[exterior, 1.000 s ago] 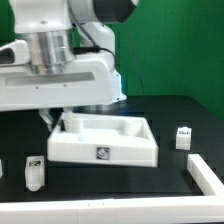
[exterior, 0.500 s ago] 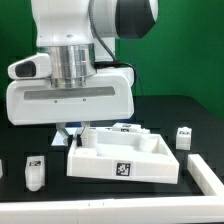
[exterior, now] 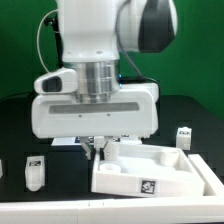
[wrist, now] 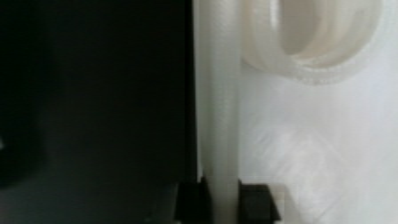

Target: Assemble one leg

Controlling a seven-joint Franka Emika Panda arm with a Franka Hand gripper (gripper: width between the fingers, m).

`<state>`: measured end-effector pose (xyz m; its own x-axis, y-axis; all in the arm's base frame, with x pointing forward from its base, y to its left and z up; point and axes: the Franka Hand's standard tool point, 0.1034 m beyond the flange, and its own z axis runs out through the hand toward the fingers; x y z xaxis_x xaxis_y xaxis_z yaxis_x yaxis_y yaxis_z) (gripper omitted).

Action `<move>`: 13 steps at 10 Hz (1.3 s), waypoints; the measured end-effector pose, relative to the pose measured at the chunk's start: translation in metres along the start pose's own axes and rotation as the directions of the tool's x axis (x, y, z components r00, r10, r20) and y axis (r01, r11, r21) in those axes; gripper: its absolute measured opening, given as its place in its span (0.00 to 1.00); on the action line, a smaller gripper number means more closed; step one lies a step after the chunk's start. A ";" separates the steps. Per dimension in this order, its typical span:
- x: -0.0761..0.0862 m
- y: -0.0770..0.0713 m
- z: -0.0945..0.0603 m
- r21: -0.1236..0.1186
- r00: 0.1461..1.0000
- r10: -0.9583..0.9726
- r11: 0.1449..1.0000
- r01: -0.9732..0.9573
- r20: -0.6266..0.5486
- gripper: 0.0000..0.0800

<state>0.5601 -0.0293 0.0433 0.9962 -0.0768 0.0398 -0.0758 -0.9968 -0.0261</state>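
Note:
The white square tabletop [exterior: 150, 172] is held like a shallow tray just above the black table, at the exterior view's right, with a marker tag on its front wall. My gripper [exterior: 98, 148] comes straight down at its back-left corner and is shut on its side wall. In the wrist view the thin white wall [wrist: 219, 120] runs between my two dark fingers [wrist: 260, 200], and the gripper [wrist: 221, 198] pinches it. A round screw hole [wrist: 320, 45] shows in the tabletop's inner face. A white leg [exterior: 33, 171] with a tag stands at the front left.
Another small white tagged part [exterior: 183, 137] stands at the exterior view's right, behind the tabletop. The arm's wide white body [exterior: 95, 105] hides the middle back of the table. The table's front edge [exterior: 60, 205] is close to the tabletop.
My gripper has carried the tabletop steadily toward the exterior view's right and a little nearer the front edge. The tabletop now is close to the white piece at the far right.

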 end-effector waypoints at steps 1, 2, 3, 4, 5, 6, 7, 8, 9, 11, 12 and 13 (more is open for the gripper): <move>0.001 -0.009 0.008 -0.005 1.000 -0.015 1.000 0.015 -0.002 0.07; 0.003 -0.010 0.013 -0.011 1.000 -0.017 1.000 0.017 -0.003 0.07; 0.009 -0.011 0.016 -0.027 1.000 -0.010 1.000 0.010 -0.007 0.07; 0.014 -0.010 0.020 -0.040 0.999 -0.027 0.999 0.026 -0.021 0.07; 0.014 -0.010 0.022 -0.044 0.999 -0.033 0.999 0.031 -0.030 0.07; 0.014 -0.009 0.022 -0.043 0.999 -0.031 0.999 0.030 -0.029 0.07; 0.014 -0.009 0.022 -0.043 0.999 -0.031 0.999 0.030 -0.029 0.07; 0.014 -0.009 0.023 -0.043 0.999 -0.031 0.999 0.029 -0.028 0.32; 0.014 -0.009 0.023 -0.043 0.999 -0.031 0.999 0.029 -0.028 0.32; 0.013 -0.009 0.021 -0.042 0.999 -0.031 0.999 0.030 -0.026 0.66; 0.006 -0.009 0.011 -0.033 0.999 -0.044 0.999 0.043 -0.016 0.78; -0.008 -0.009 -0.001 -0.026 0.999 -0.045 0.999 0.044 -0.015 0.78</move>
<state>0.5524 -0.0197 0.0437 0.9979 -0.0325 0.0563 -0.0326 -0.9995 0.0015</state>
